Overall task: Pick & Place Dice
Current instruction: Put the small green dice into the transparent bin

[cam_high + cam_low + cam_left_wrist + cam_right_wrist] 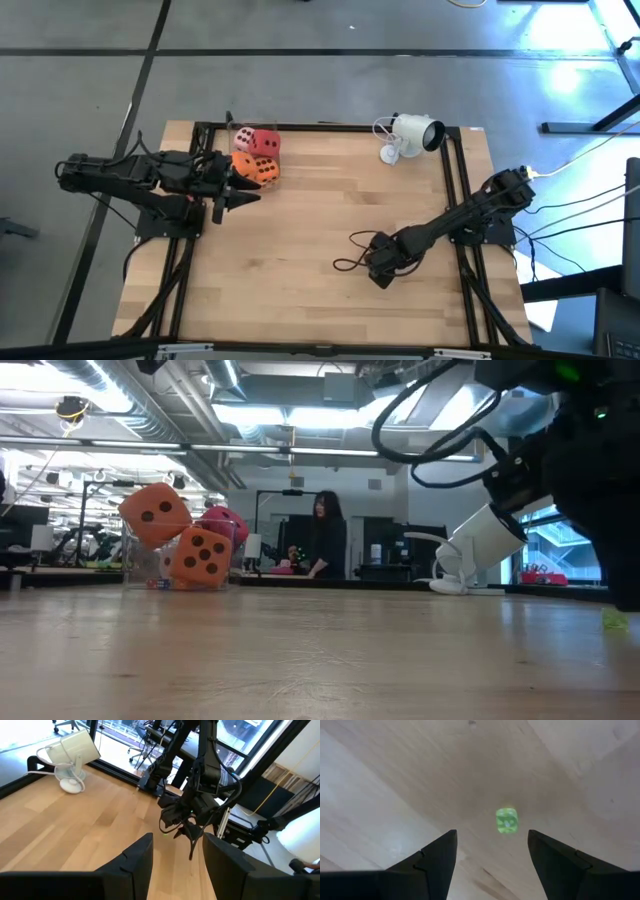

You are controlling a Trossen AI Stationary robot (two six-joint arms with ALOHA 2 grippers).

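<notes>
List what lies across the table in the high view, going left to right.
Left gripper, jaws open → orange die → right gripper, jaws open → white camera on its stand.

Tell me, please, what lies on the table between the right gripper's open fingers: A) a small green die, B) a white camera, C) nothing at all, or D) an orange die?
A: the right wrist view shows a small green die on the wooden table between the right gripper's spread fingers.
</notes>
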